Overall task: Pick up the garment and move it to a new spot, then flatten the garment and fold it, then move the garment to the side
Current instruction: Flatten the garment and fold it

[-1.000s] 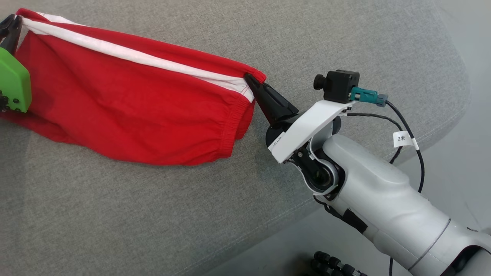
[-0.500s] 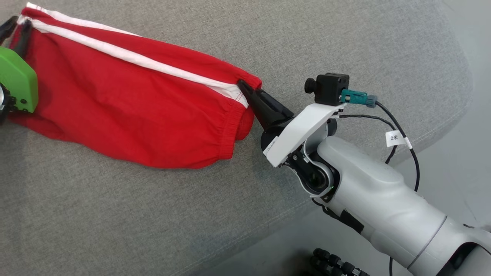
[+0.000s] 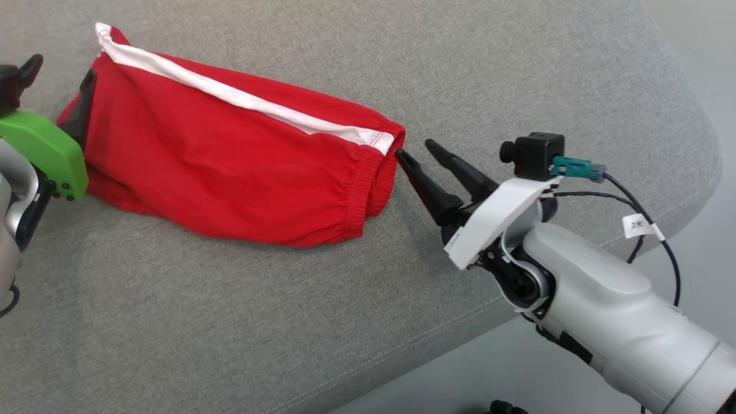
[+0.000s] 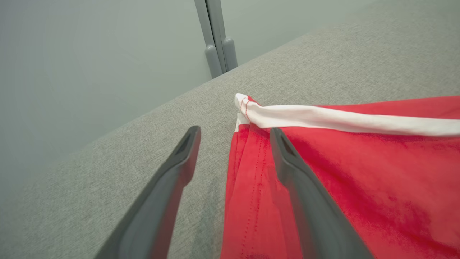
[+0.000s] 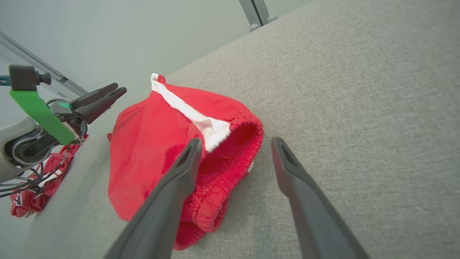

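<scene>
The red garment (image 3: 230, 172) with a white stripe lies folded along its length on the grey cushion (image 3: 230, 333). My left gripper (image 3: 60, 69) is open at its left end. In the left wrist view this left gripper (image 4: 234, 130) straddles the hem of the garment (image 4: 359, 172), one finger over red cloth, the other over bare cushion. My right gripper (image 3: 415, 148) is open just right of the elastic waistband, holding nothing. Seen from the right wrist, the right gripper (image 5: 236, 141) points at the waistband opening of the garment (image 5: 151, 144), and the left gripper (image 5: 111, 91) shows beyond.
The cushion's rounded edge (image 3: 661, 218) runs down the right, with pale floor (image 3: 707, 57) beyond it. A second red cloth (image 5: 32, 194) lies below the left arm. A grey metal post (image 4: 215, 36) stands behind the cushion. A black cable (image 3: 661, 241) hangs from the right wrist.
Both grippers have opened and let go of the garment's two ends. The garment now rests slack on the cushion, and the right gripper has drawn back a little to the right.
</scene>
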Robot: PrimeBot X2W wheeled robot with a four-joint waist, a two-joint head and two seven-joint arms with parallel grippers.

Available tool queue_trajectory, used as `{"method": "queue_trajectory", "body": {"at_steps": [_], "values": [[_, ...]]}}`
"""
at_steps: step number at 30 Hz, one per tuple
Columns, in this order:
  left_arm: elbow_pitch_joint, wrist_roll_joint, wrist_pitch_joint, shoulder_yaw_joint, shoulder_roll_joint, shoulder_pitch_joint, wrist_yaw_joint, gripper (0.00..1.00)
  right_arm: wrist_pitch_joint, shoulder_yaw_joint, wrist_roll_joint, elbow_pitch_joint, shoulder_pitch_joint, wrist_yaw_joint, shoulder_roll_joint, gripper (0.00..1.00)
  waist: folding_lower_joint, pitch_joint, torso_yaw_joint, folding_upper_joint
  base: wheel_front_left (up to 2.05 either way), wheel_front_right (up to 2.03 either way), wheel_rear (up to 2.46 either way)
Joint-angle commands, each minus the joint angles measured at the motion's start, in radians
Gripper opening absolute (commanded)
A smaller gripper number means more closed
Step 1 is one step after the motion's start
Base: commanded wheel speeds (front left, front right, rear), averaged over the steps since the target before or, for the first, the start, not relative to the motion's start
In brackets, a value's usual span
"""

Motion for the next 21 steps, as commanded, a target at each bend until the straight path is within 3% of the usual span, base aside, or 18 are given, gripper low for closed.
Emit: {"method": "queue_trajectory", "body": {"at_steps": [1, 6, 7, 11, 21], "values": [[0.001, -0.004, -0.011, 0.009, 0.007, 0.019, 0.003, 1.00, -0.004, -0.015, -0.029, -0.011, 0.015, 0.000, -0.015, 1.00, 0.0000, -0.034, 0.019, 0.0000, 0.00, 0.00, 0.00], [-0.033, 0.022, -0.024, 0.055, 0.015, 0.050, 0.008, 1.00, -0.004, -0.108, -0.164, -0.065, 0.074, 0.000, -0.035, 1.00, 0.0000, -0.062, 0.029, 0.0000, 0.00, 0.00, 0.00], [-0.065, 0.037, -0.022, 0.091, 0.022, 0.075, 0.018, 1.00, -0.004, -0.168, -0.258, -0.089, 0.106, 0.000, -0.037, 1.00, 0.0000, -0.074, 0.036, 0.0000, 0.00, 0.00, 0.00], [-0.119, 0.076, -0.023, 0.159, 0.032, 0.131, 0.028, 1.00, -0.004, -0.291, -0.417, -0.154, 0.205, 0.000, -0.008, 1.00, 0.0000, -0.096, 0.043, 0.0000, 0.00, 0.00, 0.00], [-0.202, 0.157, -0.023, 0.295, 0.035, 0.252, 0.035, 1.00, -0.004, -0.418, -0.669, -0.223, 0.359, 0.000, 0.051, 1.00, 0.0000, -0.123, 0.041, 0.0000, 0.00, 0.00, 0.00]]}}
